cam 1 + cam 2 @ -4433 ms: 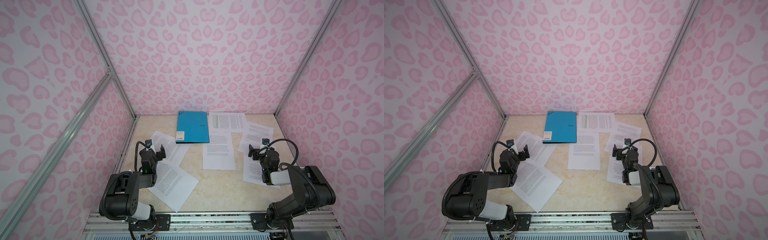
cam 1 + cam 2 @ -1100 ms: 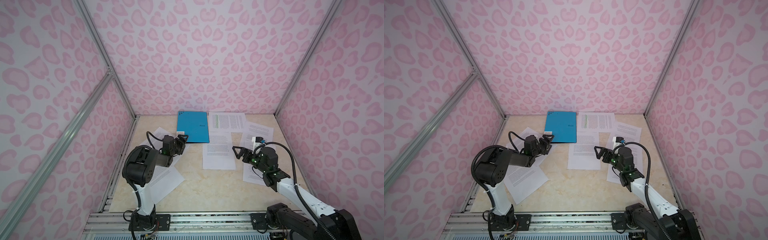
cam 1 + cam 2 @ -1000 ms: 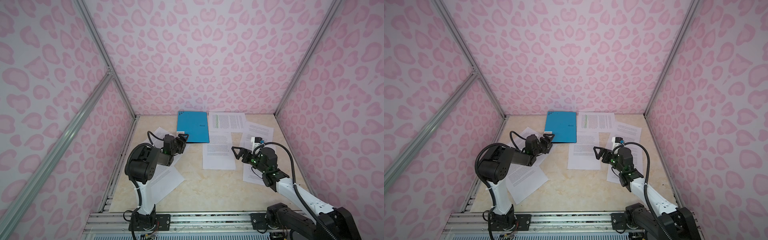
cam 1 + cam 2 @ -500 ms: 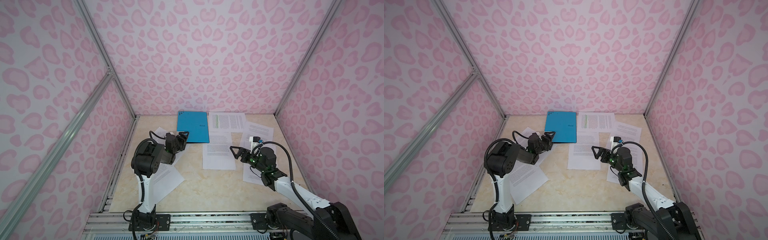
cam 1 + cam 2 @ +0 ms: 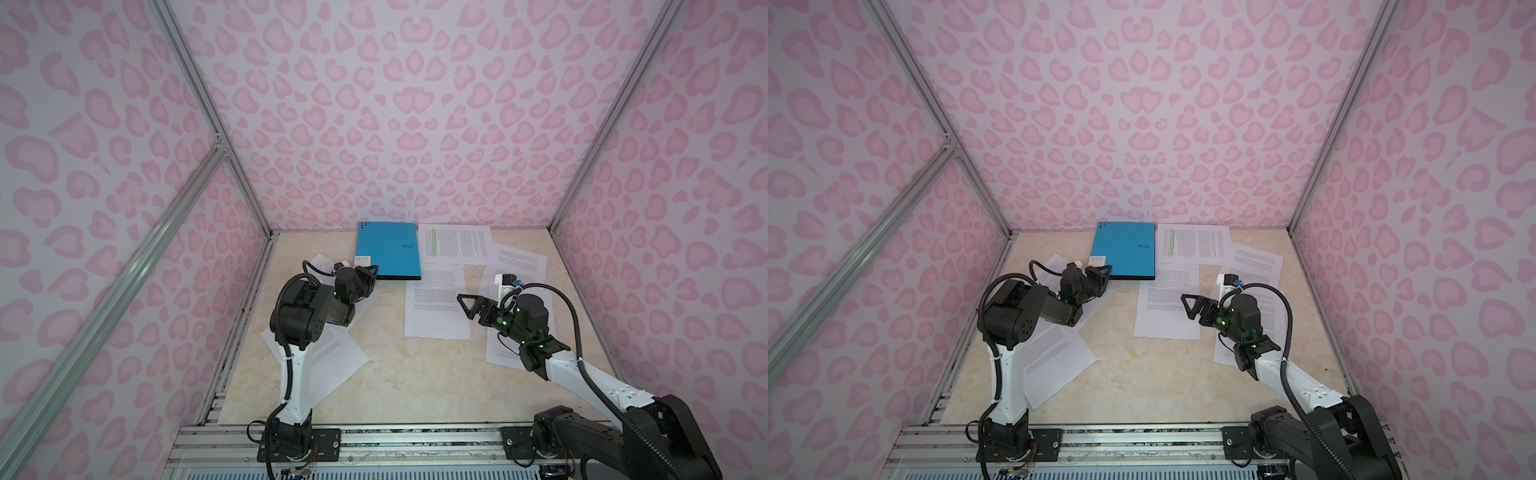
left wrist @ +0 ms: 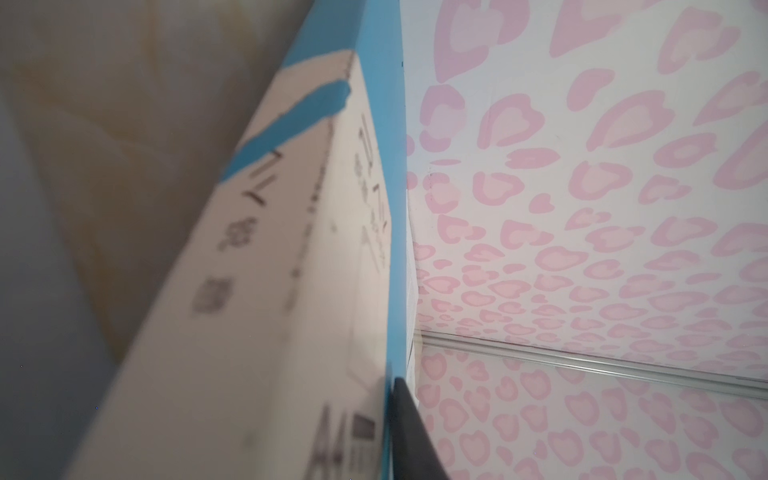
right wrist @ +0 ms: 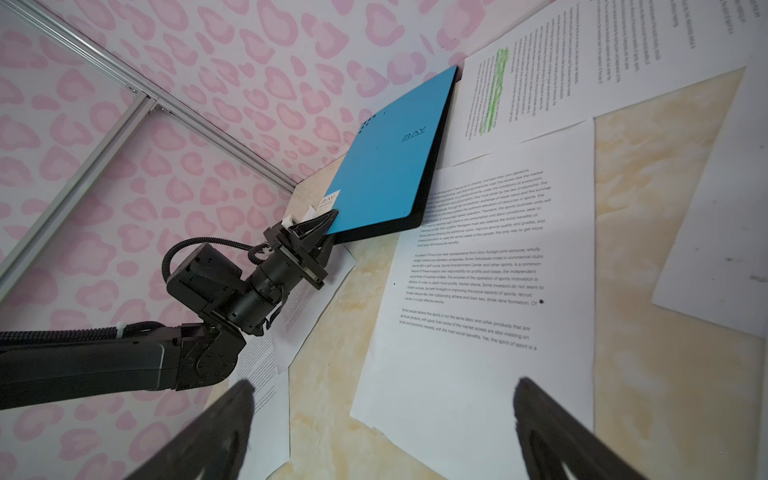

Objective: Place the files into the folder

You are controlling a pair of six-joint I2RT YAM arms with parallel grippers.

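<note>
One blue folder [image 5: 388, 249] lies closed at the back of the table [image 5: 415, 382], just before the rear wall, with its white label [image 5: 362, 259] at the near left corner. You have the left gripper [image 5: 371, 272] pinched tight on that corner; the left wrist view, blurred, shows the label close up. The files [image 5: 332, 361] lie loose around the folder: the green-highlighted sheet [image 5: 455, 245] just beside its right edge, a central sheet [image 5: 436, 303] by its near right corner, others under both arms. Your right gripper [image 5: 467, 305] hovers over the central sheet's right edge, jaws spread wide, holding nothing.
</note>
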